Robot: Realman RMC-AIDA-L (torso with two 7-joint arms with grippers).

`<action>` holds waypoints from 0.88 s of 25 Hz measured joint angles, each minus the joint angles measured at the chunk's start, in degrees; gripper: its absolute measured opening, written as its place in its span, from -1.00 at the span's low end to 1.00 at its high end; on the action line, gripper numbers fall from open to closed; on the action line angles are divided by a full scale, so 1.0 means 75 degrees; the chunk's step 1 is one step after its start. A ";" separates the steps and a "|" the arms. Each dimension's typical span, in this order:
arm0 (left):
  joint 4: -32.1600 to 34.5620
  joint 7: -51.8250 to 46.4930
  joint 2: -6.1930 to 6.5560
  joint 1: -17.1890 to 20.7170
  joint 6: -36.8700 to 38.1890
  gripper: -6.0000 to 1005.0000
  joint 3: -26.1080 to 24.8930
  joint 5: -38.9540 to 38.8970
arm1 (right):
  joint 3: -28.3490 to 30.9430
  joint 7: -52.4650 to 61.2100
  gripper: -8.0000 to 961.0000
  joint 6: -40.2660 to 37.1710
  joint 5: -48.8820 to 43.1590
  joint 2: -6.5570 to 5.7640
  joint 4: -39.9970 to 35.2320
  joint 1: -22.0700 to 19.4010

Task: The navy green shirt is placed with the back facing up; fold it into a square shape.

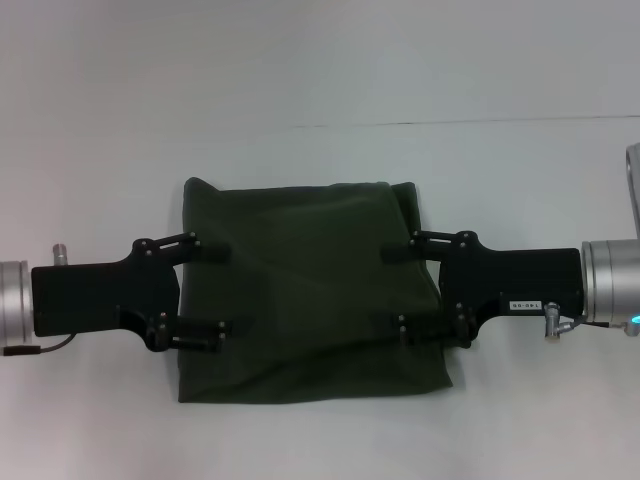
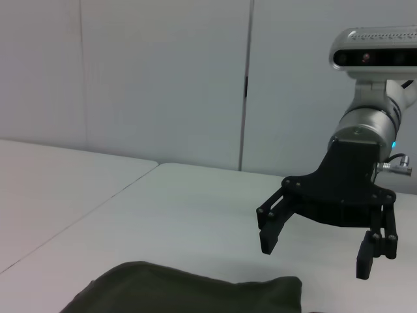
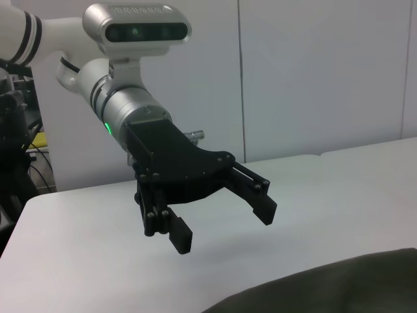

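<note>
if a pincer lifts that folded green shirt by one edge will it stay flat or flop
Probably flop: the navy green shirt lies as a soft, rumpled bundle with rounded, uneven edges. The layers would likely slide apart, since nothing pins them; the open left pincer and the open right pincer hover above it, as the wrist views show. It looks light, so a push may bunch it.

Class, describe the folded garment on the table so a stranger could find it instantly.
On the white table, look midway between the left gripper and the right gripper, both open and raised above it. There lies the navy green shirt, folded into a rough square: the only dark, soft cloth there.
</note>
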 joint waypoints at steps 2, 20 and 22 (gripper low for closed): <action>-0.0014 0.0006 0.0000 -0.0010 -0.0013 0.89 0.0010 0.0006 | -0.0002 0.0000 0.89 -0.0006 0.0002 -0.0010 0.0000 -0.0001; -0.0021 0.0058 -0.0048 0.0005 0.0082 0.89 0.0035 0.0001 | -0.0008 0.0080 0.89 -0.0022 0.0009 -0.0039 -0.0045 0.0107; -0.0021 0.0063 -0.0049 0.0011 0.0088 0.89 0.0037 0.0001 | -0.0007 0.0085 0.89 -0.0026 0.0007 -0.0039 -0.0030 0.0107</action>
